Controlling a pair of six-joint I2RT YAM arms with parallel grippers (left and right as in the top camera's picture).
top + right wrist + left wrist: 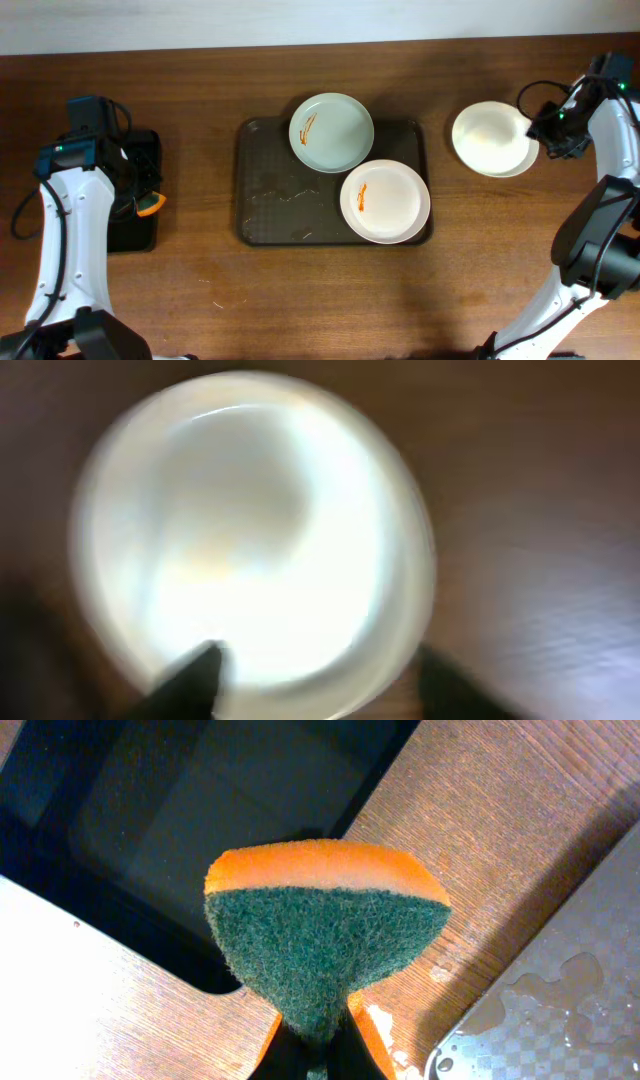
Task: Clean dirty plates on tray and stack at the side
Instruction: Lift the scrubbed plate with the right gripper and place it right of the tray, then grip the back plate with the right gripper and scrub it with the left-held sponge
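The dark brown tray [270, 200] lies mid-table. On it are a greenish plate [331, 132] at the back and a white plate [385, 200] at the front right, each with an orange smear. A third white plate [492, 138] lies on the table to the right of the tray. It fills the blurred right wrist view [250, 530]. My right gripper [545, 130] is open above that plate's edge. My left gripper [140, 200] [318, 1045] is shut on an orange and green sponge [320, 930].
A small glossy black tray [135, 235] [200, 810] lies under the left gripper at the far left. A wet corner of the brown tray [560, 1010] shows in the left wrist view. Bare wooden table [320, 300] runs along the front.
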